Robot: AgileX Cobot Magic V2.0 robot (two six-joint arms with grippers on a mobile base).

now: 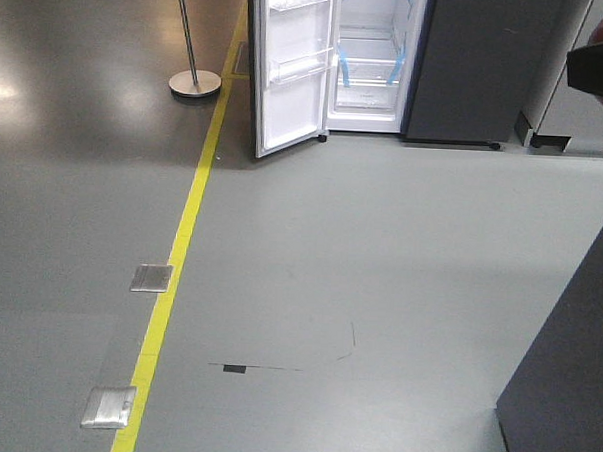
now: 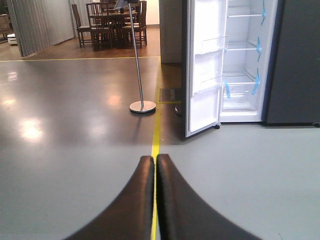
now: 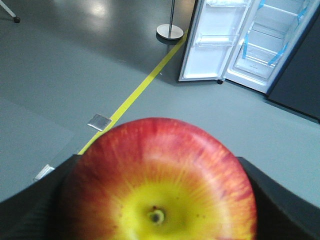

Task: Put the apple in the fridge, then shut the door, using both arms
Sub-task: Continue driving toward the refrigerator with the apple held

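**Grip.** The right pincer (image 3: 160,212) is clamped on the apple (image 3: 157,170), one finger on each flank, with the stem dimple facing the wrist camera. The left pincer (image 2: 155,195) has its fingers pressed together with nothing between them.

**Step in hand, as judged.** The apple is being carried to the fridge (image 1: 373,69), which stands well apart across open floor (image 1: 381,249). The door (image 1: 293,76) is swung wide to the left, showing its white lining and clear bins. The white shelves (image 1: 366,89) with blue tape are exposed. The fridge's other door (image 1: 479,64) is shut.

**Recommendations.**
- Leave the grip unchanged on the approach, because a round apple may slip out if the fingers slacken.
- Come in square to the opening, between the open door and the shut one, so the right arm reaches a shelf without brushing the bins.
- Set the apple well in from the shelf edge, since it may roll.
- Bring the left arm to the door's outer face, ready for the push that closes it.

**Surface and room.**
- The floor is smooth and grey, and glossy and reflective left of a yellow line (image 1: 186,231) that runs up towards the door's foot.
- Two metal floor plates (image 1: 152,278) lie beside that line.
- A post (image 1: 195,82) on a round base stands to the left of the door and should be given room.
- A dark panel (image 1: 565,378) stands close on the right.
- A table and chairs (image 2: 110,22) sit far behind.
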